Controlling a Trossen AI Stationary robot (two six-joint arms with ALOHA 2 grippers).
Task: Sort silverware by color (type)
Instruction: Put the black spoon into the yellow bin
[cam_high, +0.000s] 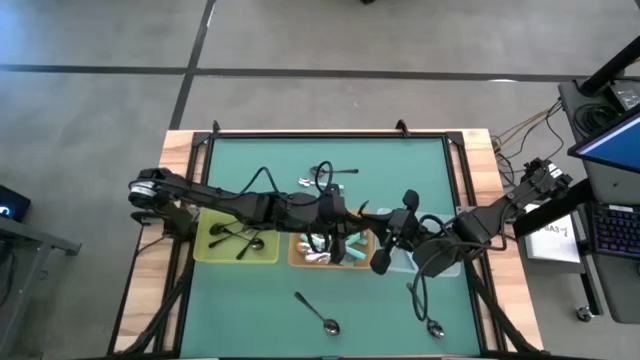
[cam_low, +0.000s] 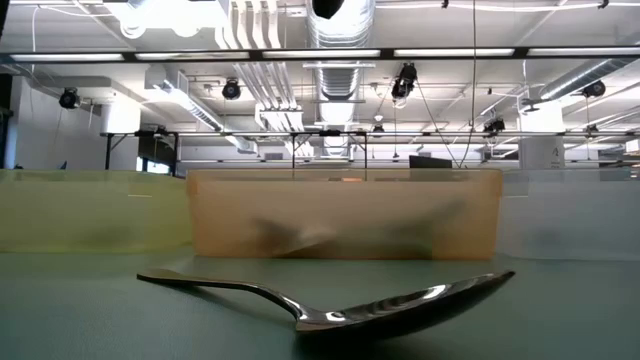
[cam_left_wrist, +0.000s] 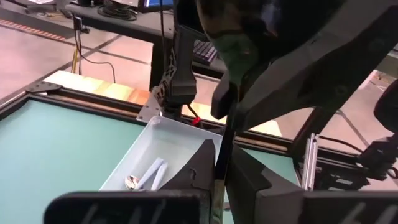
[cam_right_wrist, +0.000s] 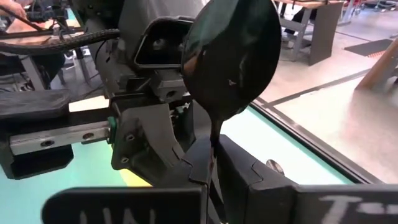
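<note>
One black-handled spoon stands upright between my two grippers, above the gap between the orange tray (cam_high: 300, 262) and the clear tray (cam_left_wrist: 163, 134). Its dark bowl (cam_right_wrist: 230, 56) is uppermost, and it also shows in the left wrist view as the bowl (cam_left_wrist: 239, 46). My left gripper (cam_left_wrist: 219, 169) (cam_high: 352, 235) comes from the table's left and my right gripper (cam_right_wrist: 211, 167) (cam_high: 378, 258) from its right. They face each other tip to tip, each shut on the spoon. The yellow tray (cam_high: 205, 250) holds black spoons. The clear tray holds pale-handled spoons (cam_left_wrist: 149, 175). My left gripper pinches the spoon's thin black handle (cam_left_wrist: 222, 143) between its two fingers, about level, coming from the table's left, with the fingers across the handle. The spoon is lifted clear and stands upright. My right gripper pinches the same black handle (cam_right_wrist: 213, 146) between its two fingers from the table's right, fingers across it, below the bowl. How the two holds lie along the handle I cannot tell.
Loose spoons lie on the green mat: one near the near edge (cam_high: 318, 312) (cam_low: 340, 300), one toward the near right (cam_high: 428, 318), and a few toward the far side (cam_high: 325, 178). The three trays stand in a row across the middle (cam_low: 340, 215).
</note>
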